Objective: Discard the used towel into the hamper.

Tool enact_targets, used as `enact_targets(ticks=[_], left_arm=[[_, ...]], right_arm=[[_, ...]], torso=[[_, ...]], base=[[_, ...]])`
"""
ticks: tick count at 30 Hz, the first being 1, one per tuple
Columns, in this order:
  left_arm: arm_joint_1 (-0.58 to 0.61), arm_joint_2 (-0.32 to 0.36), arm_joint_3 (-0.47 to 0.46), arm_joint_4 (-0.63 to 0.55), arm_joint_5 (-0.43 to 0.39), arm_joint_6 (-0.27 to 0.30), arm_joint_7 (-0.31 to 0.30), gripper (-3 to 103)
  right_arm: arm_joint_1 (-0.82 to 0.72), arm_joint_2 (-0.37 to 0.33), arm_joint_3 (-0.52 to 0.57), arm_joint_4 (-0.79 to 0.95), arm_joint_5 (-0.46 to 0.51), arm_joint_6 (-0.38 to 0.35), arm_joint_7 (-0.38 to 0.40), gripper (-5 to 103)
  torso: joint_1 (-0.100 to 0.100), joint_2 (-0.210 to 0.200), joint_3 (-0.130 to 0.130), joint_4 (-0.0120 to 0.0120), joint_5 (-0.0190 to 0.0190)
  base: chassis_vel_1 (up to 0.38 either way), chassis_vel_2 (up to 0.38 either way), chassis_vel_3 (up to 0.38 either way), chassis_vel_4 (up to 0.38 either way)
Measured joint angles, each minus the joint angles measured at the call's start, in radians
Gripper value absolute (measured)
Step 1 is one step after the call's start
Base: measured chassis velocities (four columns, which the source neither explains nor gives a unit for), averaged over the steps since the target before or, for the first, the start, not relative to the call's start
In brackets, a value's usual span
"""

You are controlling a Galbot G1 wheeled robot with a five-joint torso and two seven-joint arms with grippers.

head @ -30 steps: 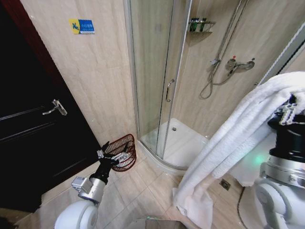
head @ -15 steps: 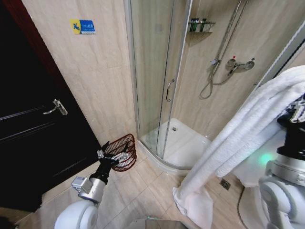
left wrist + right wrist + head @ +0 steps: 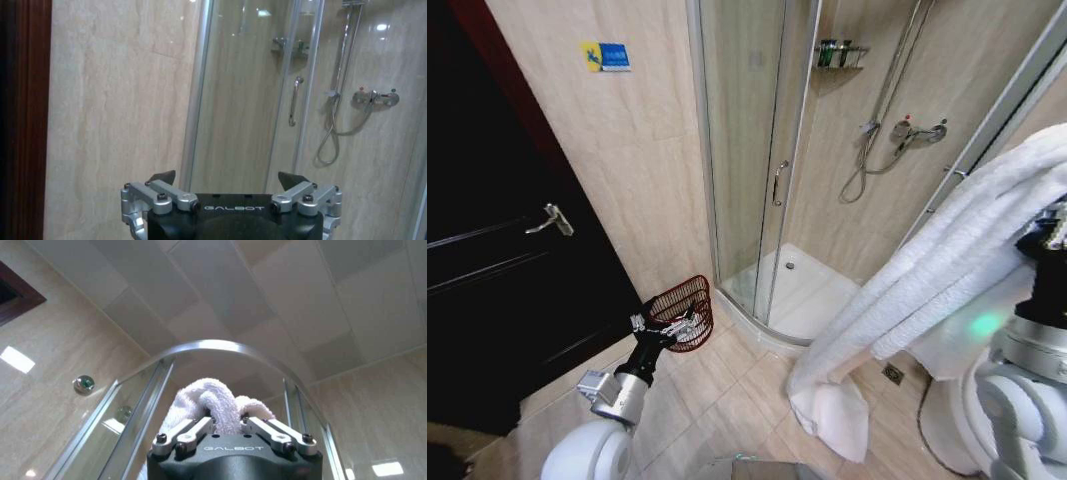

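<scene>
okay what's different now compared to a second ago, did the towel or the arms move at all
Mostly the camera shifted, so the whole bathroom sits a little differently in the head view. The right gripper still holds the white towel up high, its tail trailing on the floor tiles. The left gripper stays open and well higher than the hamper. Nothing was let go, and the hamper has not moved from beside the shower.
</scene>
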Motion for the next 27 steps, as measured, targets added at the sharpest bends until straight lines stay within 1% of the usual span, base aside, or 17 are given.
enact_targets(ticks=[3,7,15,18,27], left_arm=[[0.000,0.000,0.000,0.000,0.000,0.000,0.000,100],[-0.001,0.000,0.000,0.000,0.000,0.000,0.000,100],[0.000,0.000,0.000,0.000,0.000,0.000,0.000,100],[0.000,0.000,0.000,0.000,0.000,0.000,0.000,100],[0.000,0.000,0.000,0.000,0.000,0.000,0.000,100]], right_arm=[[0.004,-0.002,-0.005,0.000,0.001,0.000,0.000,11],[0.005,-0.001,-0.009,0.000,0.005,0.004,-0.004,11],[0.017,-0.008,-0.025,0.000,0.057,0.022,-0.010,11],[0.006,-0.008,-0.015,0.000,0.080,0.031,0.009,11],[0.001,0.008,-0.022,-0.001,0.074,0.018,0.017,11]], torso=[[0.000,0.000,0.000,-0.0001,0.0008],[0.002,-0.001,0.001,-0.0002,0.0008],[0.001,-0.001,0.001,-0.0001,0.0003],[0.001,-0.001,0.000,-0.0001,0.0005],[0.001,-0.001,0.000,-0.0001,0.0005]], base=[[0.007,-0.010,-0.015,0.032],[-0.020,0.026,0.055,-0.029],[-0.006,0.013,0.019,-0.004],[0.075,0.027,0.030,0.055],[0.077,0.073,0.080,0.078]])
